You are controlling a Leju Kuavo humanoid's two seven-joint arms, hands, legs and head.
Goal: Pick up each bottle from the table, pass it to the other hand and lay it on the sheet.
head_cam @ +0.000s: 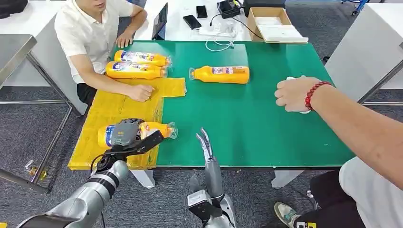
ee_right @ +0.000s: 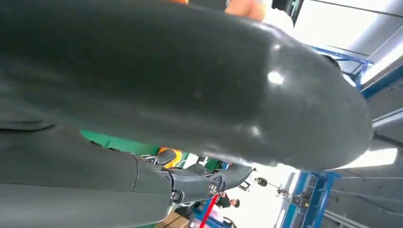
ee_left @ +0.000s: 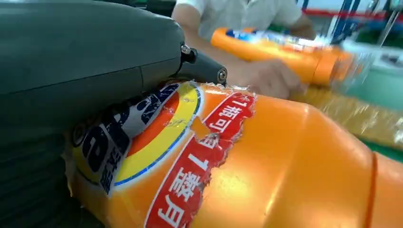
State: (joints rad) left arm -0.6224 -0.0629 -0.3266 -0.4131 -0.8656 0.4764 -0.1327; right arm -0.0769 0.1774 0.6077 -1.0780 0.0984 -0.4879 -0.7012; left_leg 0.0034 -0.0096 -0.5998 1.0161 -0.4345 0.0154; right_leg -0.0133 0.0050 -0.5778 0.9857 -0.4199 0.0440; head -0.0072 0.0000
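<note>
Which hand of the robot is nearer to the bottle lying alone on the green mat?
Right. The right hand hovers at the mat's near edge, below the lone bottle. The left hand grips another bottle on the yellow sheet, farther away.

Showing even, bright overhead light in the head view — soft shadows only. Blurring backgrounds in both wrist views, catching glare on the right hand cover.

person in white shirt seated far left | beaded wrist on green surface | box, phones behind
</note>
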